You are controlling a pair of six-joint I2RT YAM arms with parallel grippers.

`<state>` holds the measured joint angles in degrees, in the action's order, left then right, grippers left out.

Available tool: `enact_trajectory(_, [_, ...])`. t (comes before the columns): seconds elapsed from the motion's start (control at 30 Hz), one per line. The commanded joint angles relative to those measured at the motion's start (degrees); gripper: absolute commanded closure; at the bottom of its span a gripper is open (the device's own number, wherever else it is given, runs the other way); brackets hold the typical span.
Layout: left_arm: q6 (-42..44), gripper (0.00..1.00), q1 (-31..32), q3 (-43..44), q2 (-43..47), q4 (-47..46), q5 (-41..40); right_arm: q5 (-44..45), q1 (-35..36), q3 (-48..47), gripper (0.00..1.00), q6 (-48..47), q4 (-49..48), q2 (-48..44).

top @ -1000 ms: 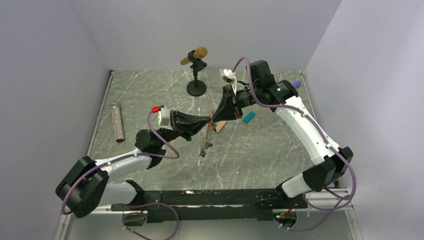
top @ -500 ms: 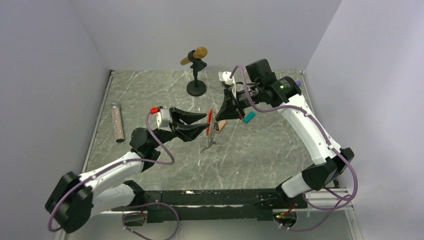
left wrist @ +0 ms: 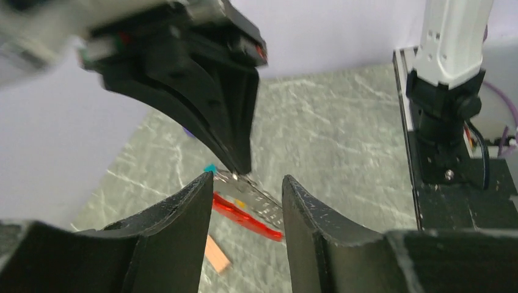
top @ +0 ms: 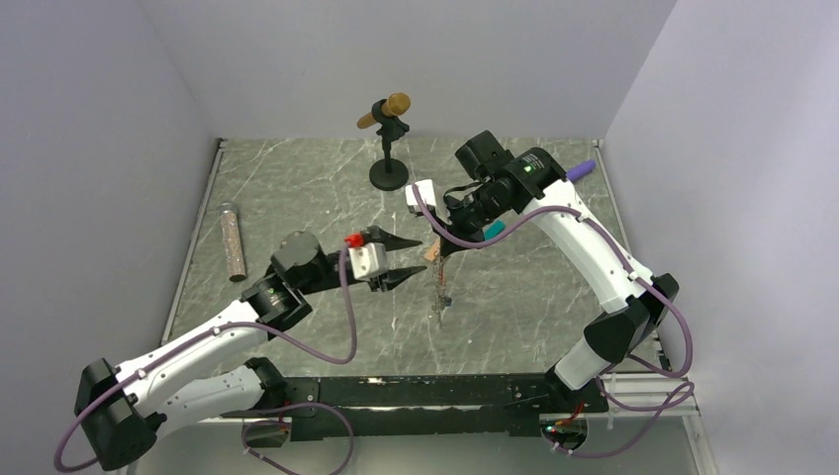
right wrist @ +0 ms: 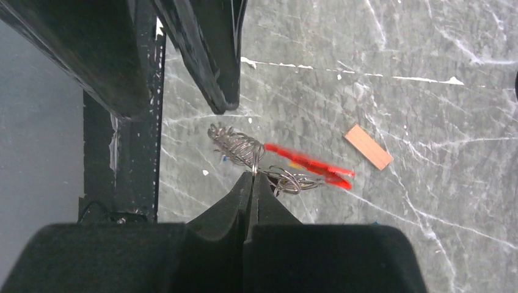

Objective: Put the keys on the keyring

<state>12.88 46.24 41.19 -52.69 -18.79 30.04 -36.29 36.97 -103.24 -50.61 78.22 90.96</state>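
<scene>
1. Keyring (right wrist: 244, 146) hangs over the table (right wrist: 427, 73), its wire loop pinched by the right pincer (right wrist: 250, 178).
2. Left pincer (left wrist: 246, 180) spread, empty, just beside it.
3. Risk: thin pinch, dangling bunch swings, could slip free.

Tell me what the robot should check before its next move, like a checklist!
1. Right gripper shut on the keyring: ok.
2. Left gripper open and facing the keyring: ok.
3. Keys threaded on the keyring: cannot tell, too tiny to make out.
4. Keyring lifted off the table: ok.
5. Tan block lying apart from both grippers: ok.
</scene>
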Motion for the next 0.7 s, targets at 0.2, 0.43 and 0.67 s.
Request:
enact_trajectory(0.2, [6.23, 0.55, 5.03, 2.7, -4.56, 4.11, -8.87, 0.42, 0.31, -2.38, 1.0, -0.21, 0.27, -0.19])
enact_trajectory(0.43, [7.04, 0.6, 5.93, 4.04, -7.25, 3.13, -11.09, -0.46, 0.23, -2.17, 1.0, 0.24, -0.03, -0.17])
enact_trajectory(0.67, [7.34, 0.63, 6.57, 5.51, -9.47, 2.88, -10.67, -0.88, 0.25, -2.06, 1.0, 0.35, -0.14, -0.16])
